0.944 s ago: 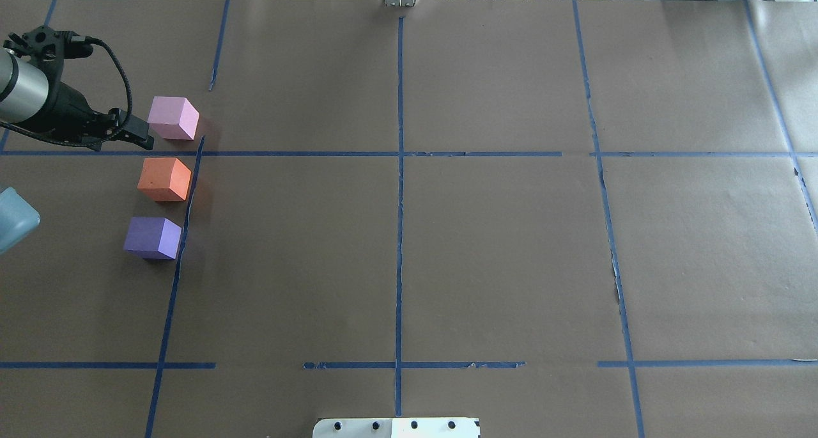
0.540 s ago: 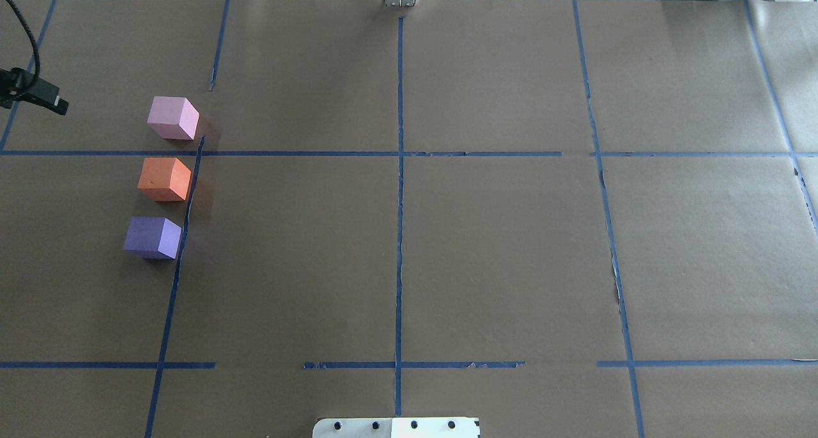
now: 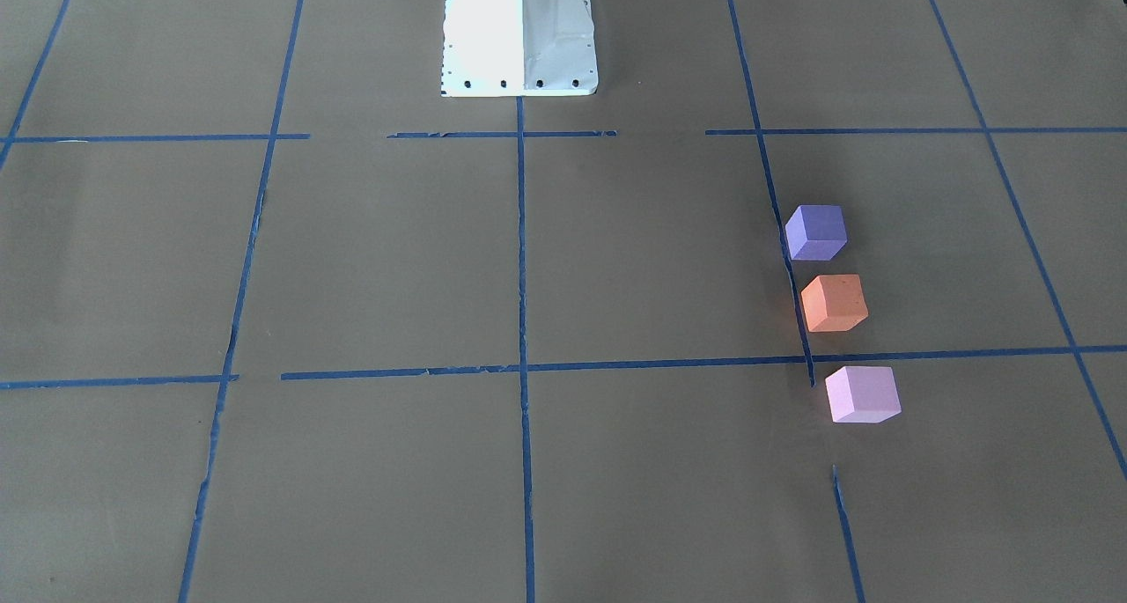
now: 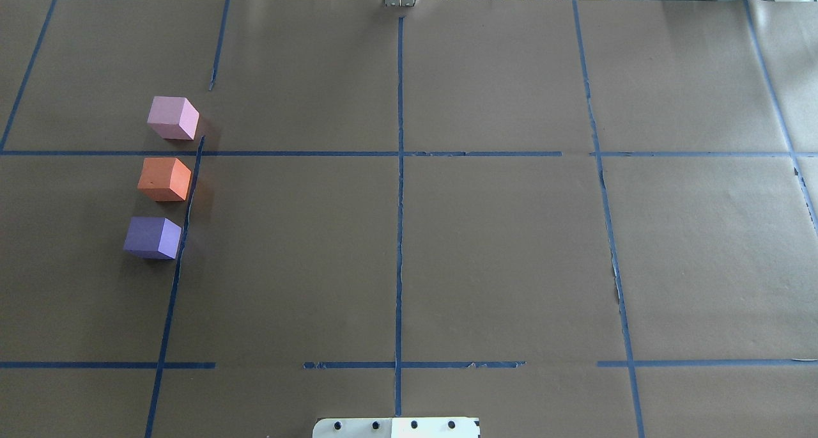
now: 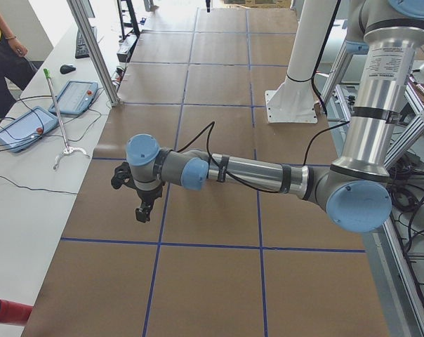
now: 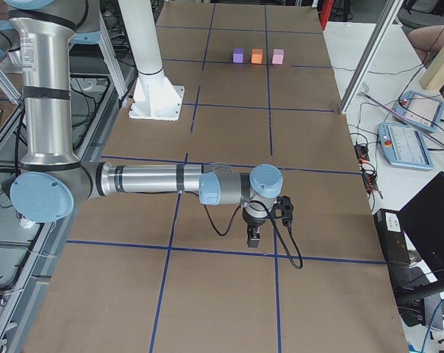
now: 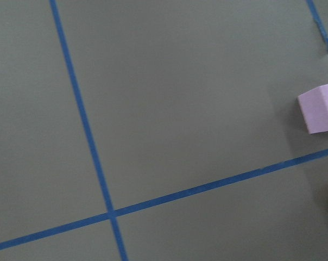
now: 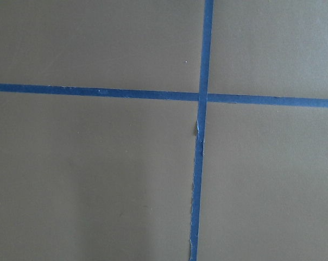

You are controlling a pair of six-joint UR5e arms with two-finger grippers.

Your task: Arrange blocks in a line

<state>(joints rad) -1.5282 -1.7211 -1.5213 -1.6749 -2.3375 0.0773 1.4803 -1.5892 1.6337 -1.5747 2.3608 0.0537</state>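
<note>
Three blocks stand in a near-to-far line beside a blue tape line on the robot's left: the pale pink block (image 4: 172, 117) farthest, the orange block (image 4: 164, 178) in the middle, the violet-blue block (image 4: 153, 237) nearest. The front view shows pink (image 3: 862, 393), orange (image 3: 835, 303) and violet-blue (image 3: 816, 231). The pink block also shows at the right edge of the left wrist view (image 7: 321, 109). My left gripper (image 5: 143, 210) shows only in the exterior left view and my right gripper (image 6: 253, 237) in the exterior right view and at the top edge of the exterior left view. I cannot tell whether either is open or shut.
Brown paper with a blue tape grid (image 4: 399, 169) covers the table. The white robot base plate (image 4: 396, 428) sits at the near edge. Tablets (image 5: 75, 97) and cables lie on the side bench.
My left arm has drawn back to the left and out of the overhead view. The three blocks have not moved.
</note>
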